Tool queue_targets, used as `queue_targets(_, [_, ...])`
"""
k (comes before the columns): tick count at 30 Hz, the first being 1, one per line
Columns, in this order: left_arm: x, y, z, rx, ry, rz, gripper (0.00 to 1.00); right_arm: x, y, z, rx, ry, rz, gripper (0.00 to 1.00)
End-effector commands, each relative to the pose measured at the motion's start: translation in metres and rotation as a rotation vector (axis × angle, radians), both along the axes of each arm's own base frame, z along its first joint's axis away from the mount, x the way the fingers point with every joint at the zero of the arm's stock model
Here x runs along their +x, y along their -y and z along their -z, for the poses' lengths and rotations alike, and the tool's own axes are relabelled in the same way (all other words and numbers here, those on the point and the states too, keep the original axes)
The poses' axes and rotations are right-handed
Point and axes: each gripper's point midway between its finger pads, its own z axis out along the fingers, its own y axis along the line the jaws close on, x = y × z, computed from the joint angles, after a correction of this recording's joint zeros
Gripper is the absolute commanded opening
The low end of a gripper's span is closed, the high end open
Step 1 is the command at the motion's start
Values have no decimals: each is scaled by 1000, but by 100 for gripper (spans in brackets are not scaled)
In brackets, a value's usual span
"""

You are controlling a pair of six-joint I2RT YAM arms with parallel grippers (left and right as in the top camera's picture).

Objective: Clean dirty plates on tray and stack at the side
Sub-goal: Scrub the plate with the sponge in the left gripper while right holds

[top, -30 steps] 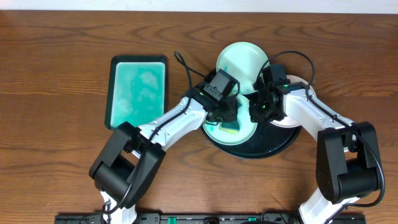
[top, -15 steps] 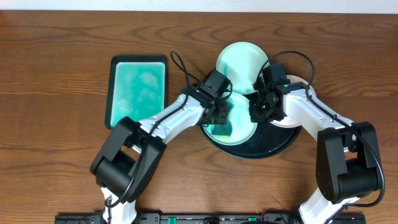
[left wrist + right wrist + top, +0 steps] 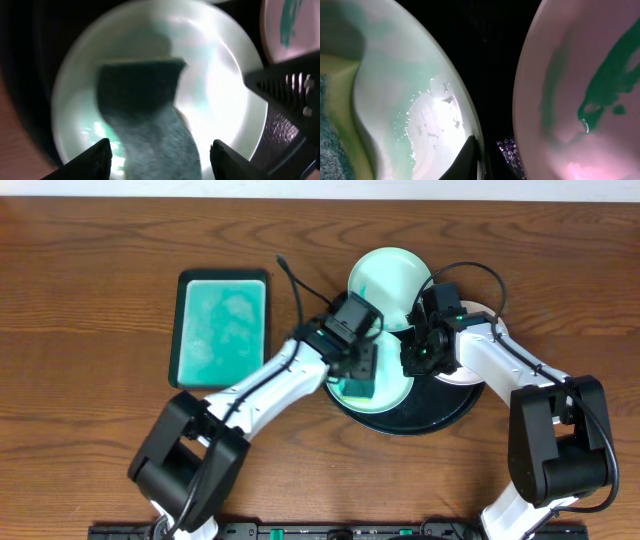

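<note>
A pale plate (image 3: 392,380) lies in the black tray (image 3: 440,408), and a teal sponge (image 3: 357,387) rests on its left half. My left gripper (image 3: 356,366) hovers over that sponge, open; in the left wrist view the sponge (image 3: 150,125) lies between the spread fingers (image 3: 95,160) with gaps on both sides. My right gripper (image 3: 415,358) is shut on the plate's right rim (image 3: 475,135). A second plate (image 3: 475,340) with a teal smear (image 3: 610,85) sits on the tray's right side under the right arm. A third plate (image 3: 385,275) lies over the tray's far edge.
A teal rectangular tray with a dark rim (image 3: 222,325) lies left of the black tray. Both arms reach over the black tray from its left and right sides. Brown wooden tabletop (image 3: 100,260) surrounds everything.
My left gripper has opened and released the sponge, which now lies loose on the plate. The right gripper has kept its hold on the rim.
</note>
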Motion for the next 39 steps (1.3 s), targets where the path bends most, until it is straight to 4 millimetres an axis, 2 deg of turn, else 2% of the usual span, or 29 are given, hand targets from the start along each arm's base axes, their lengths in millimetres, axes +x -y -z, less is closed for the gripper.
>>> queue_targets(1, [-7, -2, 26, 74, -29, -57, 64, -6, 2, 6, -22, -16, -11, 4])
queue_targets(6, [-7, -9, 41, 133, -27, -98, 57, -8, 3, 6, -24, -23, -11, 4])
queue_targets(10, [-3, -12, 41, 149, -6, -107, 54, -7, 3, 6, -24, -21, -11, 4])
queue_targets(14, [-3, -11, 41, 148, -6, -108, 30, -7, 3, 6, -24, -20, -11, 4])
queue_targets(18, [-3, -12, 44, 153, -10, -107, 20, -6, 2, 6, -23, -18, -11, 4])
queue_targets(21, [-5, -14, 56, 174, -30, -106, 8, -7, 3, 6, -23, -18, -11, 4])
queue_targets(24, [-8, -19, 73, 210, -54, -107, 7, -7, 2, 6, -23, -18, -11, 3])
queue_targets(27, [-3, -39, 79, 304, -26, -138, 7, -7, 2, 6, -23, -18, -11, 3])
queue_targets(31, [16, -82, 67, 476, 78, -218, 7, -6, 3, 6, -27, -18, -10, 1])
queue_targets(34, [29, -104, 56, 539, 133, -269, 7, -6, 3, 6, -27, -17, -10, 1])
queue_targets(39, [43, -109, 38, 492, 166, -314, 7, -6, 3, 6, -27, -17, -10, 1])
